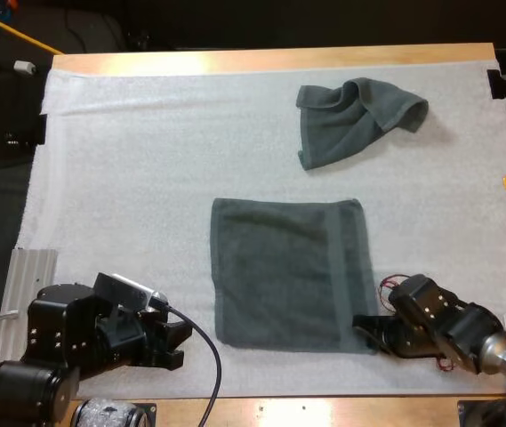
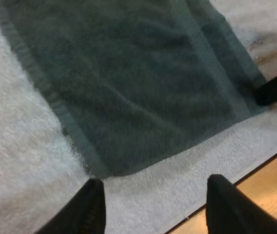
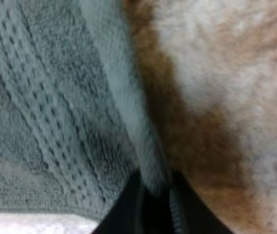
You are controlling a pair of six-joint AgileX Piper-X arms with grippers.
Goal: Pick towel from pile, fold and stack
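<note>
Lying flat, towel (image 1: 279,267) band runs near-far; right hand (image 1: 365,327) pinches near corner.

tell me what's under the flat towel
The flat towel lies on the white mat, which shows on every side of it. Anything else beneath is hidden by the cloth.

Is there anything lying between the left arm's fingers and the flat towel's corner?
Nothing visible does. Only bare white mat lies between the left gripper, its fingers open, and the flat towel's near corner.
</note>
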